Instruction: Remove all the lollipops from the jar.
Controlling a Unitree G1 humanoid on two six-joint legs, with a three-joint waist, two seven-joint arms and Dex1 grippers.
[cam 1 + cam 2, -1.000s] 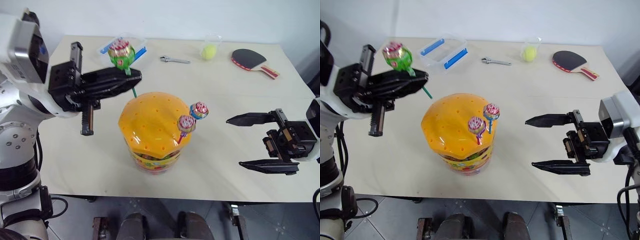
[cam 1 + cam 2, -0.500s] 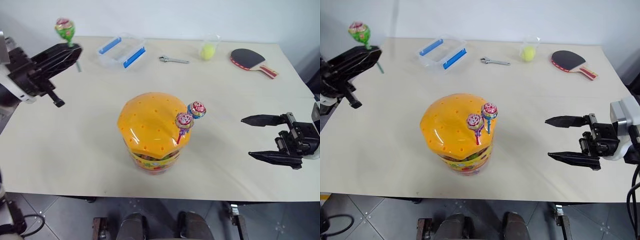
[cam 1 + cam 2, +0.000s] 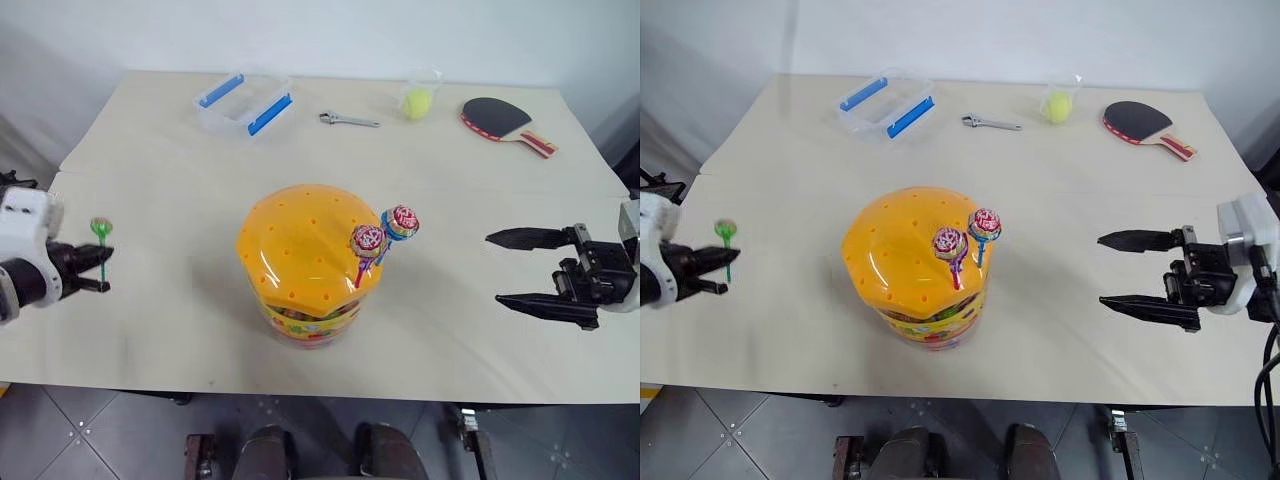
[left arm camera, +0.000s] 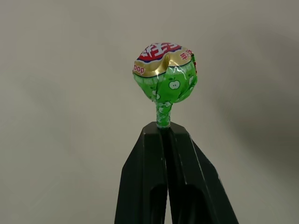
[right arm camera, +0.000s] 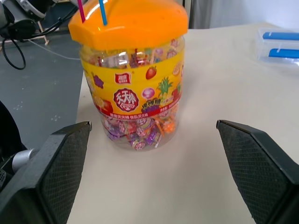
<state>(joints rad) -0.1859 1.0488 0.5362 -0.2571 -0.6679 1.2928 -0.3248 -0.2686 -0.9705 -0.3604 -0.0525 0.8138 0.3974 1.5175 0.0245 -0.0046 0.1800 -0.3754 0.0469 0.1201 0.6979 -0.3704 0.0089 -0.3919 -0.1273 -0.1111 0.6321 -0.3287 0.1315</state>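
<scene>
- over table's left edge, left gripper (image 3: 100,262) pinches green-stick lollipop (image 3: 99,229) by its stick, prob to set down clear of jar (image 3: 303,262);
- two lollipops (image 3: 384,230) stand in lid holes; right gripper (image 3: 520,268) gapes wide beside jar, holding nothing, likely next.

The left gripper (image 3: 100,268), its fingers (image 4: 154,186) clamped on the green-wrapped lollipop (image 4: 164,72), is now far out over the table's (image 3: 160,180) left edge and low, having swung there from beside the jar (image 3: 305,262) and dropped. The right gripper (image 3: 520,268) sits slightly farther right than before.
</scene>
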